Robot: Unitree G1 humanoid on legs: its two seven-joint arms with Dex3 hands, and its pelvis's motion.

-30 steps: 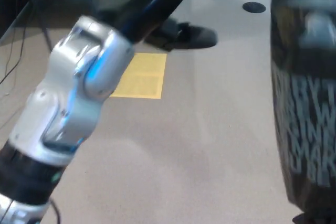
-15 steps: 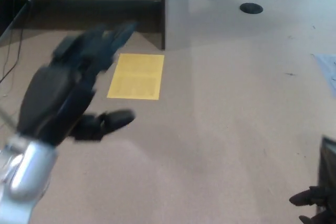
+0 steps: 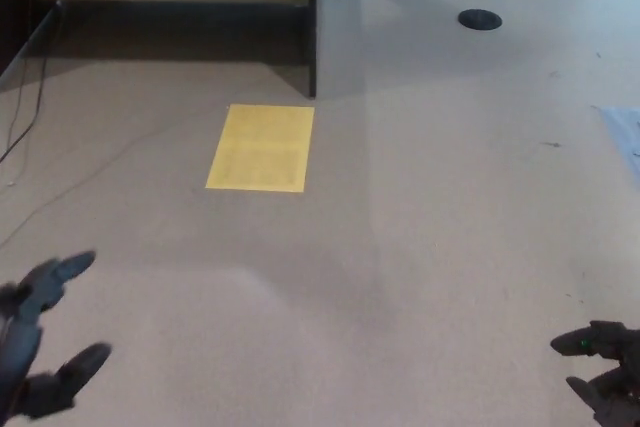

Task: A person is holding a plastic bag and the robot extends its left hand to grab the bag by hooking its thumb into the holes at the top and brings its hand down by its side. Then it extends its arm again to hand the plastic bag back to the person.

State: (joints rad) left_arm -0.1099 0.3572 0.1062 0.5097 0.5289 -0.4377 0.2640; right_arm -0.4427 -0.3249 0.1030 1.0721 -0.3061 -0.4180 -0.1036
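Floor (image 3: 420, 247) bears a yellow sheet (image 3: 261, 147); left hand (image 3: 40, 347) low, fingers apart, empty; right hand (image 3: 605, 367) partly cropped, grip unclear.

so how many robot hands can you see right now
2. The left hand is at the bottom left corner, fingers spread and holding nothing. The right hand is at the bottom right corner, mostly cut off by the frame edge. No bag is in view.

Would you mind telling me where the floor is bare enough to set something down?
Free: the floor between the yellow sheet and the right hand. Tighter near the left hand and cables.
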